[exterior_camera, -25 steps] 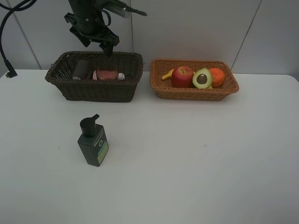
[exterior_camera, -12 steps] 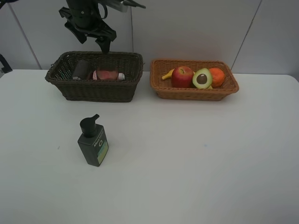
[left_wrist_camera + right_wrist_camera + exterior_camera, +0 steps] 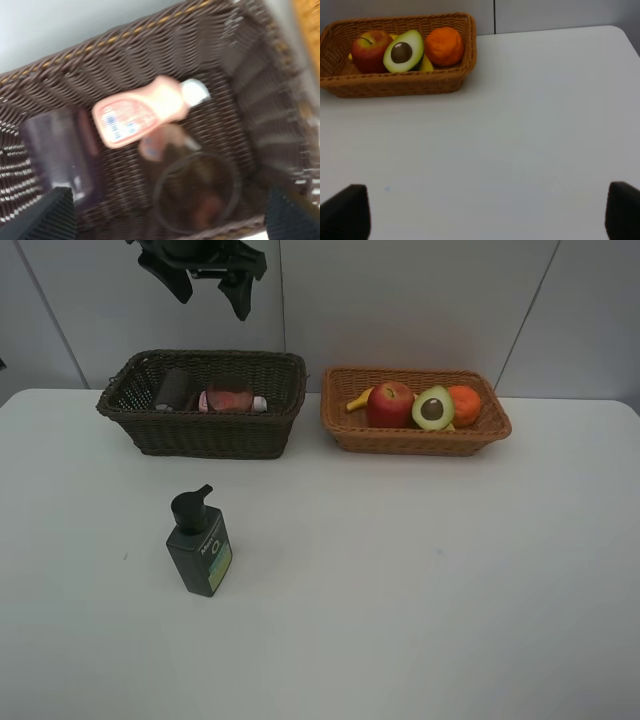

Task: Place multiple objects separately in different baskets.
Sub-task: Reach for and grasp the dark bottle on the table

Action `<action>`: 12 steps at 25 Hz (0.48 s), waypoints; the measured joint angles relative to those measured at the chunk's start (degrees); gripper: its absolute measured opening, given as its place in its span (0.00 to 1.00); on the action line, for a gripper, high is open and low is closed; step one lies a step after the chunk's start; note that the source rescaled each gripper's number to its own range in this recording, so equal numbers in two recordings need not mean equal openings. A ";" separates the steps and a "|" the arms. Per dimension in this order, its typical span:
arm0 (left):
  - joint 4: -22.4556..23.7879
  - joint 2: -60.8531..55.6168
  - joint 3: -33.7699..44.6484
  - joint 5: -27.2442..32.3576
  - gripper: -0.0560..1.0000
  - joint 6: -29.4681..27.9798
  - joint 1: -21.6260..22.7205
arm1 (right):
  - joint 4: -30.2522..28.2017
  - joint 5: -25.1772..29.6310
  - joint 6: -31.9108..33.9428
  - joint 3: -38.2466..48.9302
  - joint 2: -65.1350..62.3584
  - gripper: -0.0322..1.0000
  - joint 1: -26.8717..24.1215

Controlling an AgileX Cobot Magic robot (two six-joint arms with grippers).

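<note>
My left gripper (image 3: 212, 285) hangs high above the dark brown basket (image 3: 200, 430), its two fingers spread wide apart and holding nothing. Straight below it, inside that basket, the small pink bottle (image 3: 140, 116) lies on its side with its white cap (image 3: 195, 92) toward one end wall. Just beside the bottle is a single translucent cup with its round mouth facing up at me. The wrist view is blurred, so I cannot tell whether the cup touches the bottle.

My right gripper (image 3: 480, 210) is also wide open and empty; only the dark tips of its fingers (image 3: 345, 210) show at the edges of its own view, and it is out of the high camera's picture. Ahead of it and off to one side stands the light orange-tan basket (image 3: 395, 85) on the white table (image 3: 545, 125). In it the red apple (image 3: 370, 50), the halved avocado (image 3: 404, 51) with its pit side showing, and the orange (image 3: 444, 46) sit in a row, touching one another, with the yellow banana (image 3: 358, 399) tucked behind and under them.

The dark green pump bottle (image 3: 199, 543) stands upright on the bare table, well apart from both baskets and far below my left gripper, on the near side of the dark basket
</note>
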 joint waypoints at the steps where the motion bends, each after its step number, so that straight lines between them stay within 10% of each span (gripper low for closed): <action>1: -0.33 -0.41 0.00 0.00 1.00 -0.57 -0.63 | 0.00 0.00 0.00 0.00 0.00 1.00 0.00; 12: -1.37 -8.55 14.79 0.00 1.00 -3.72 -6.94 | 0.00 0.00 0.00 0.00 0.00 1.00 0.00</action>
